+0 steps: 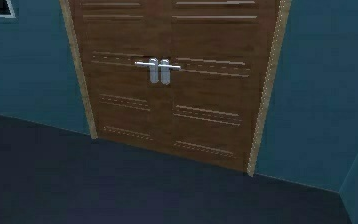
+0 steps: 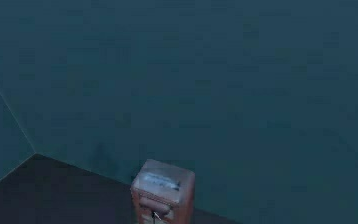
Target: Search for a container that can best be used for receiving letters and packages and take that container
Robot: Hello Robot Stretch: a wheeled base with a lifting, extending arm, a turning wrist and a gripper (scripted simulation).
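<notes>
Here we are: a reddish box point(image 2: 164, 190) with a grey top, on the floor point(image 2: 47, 190) at six o'clock in the arm side view, near the teal wall point(image 2: 187, 70), likely our mailbox. How the fingers stand, and which way the box lies from them, we cannot tell.

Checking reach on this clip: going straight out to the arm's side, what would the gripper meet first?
Likely the small grey-topped box standing on the floor, just before the teal wall. Depth and height are unclear, so this is a guess.
</notes>
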